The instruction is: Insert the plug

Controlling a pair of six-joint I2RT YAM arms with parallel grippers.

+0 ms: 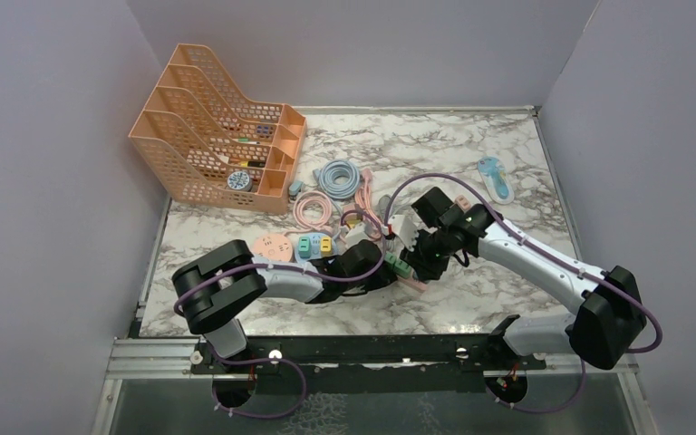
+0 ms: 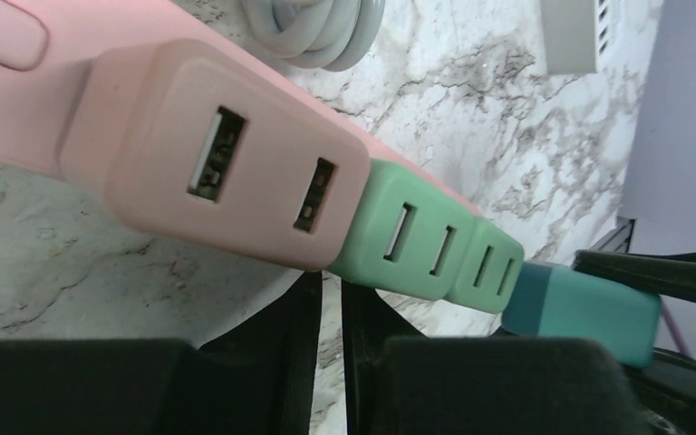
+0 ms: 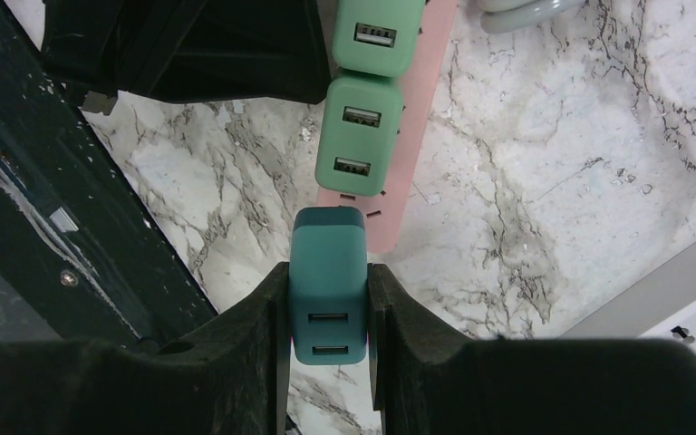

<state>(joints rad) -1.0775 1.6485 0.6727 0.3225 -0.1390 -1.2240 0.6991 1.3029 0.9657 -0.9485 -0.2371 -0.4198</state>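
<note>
The right claw is clamped on the plug, which juts just ahead of its fingers over the near end of the strip. Further ahead, green adapters fill the next sockets. The left claw is pinched together just under the strip. The prongs are hidden. If they miss the slots, pushing could shove the strip, twist the plug in the pads, or jam it against the nearest adapter.

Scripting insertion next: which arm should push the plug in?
Right: the right claw grips the teal plug, lined up with free slots on the pink power strip. The left claw is shut, no plug.
</note>
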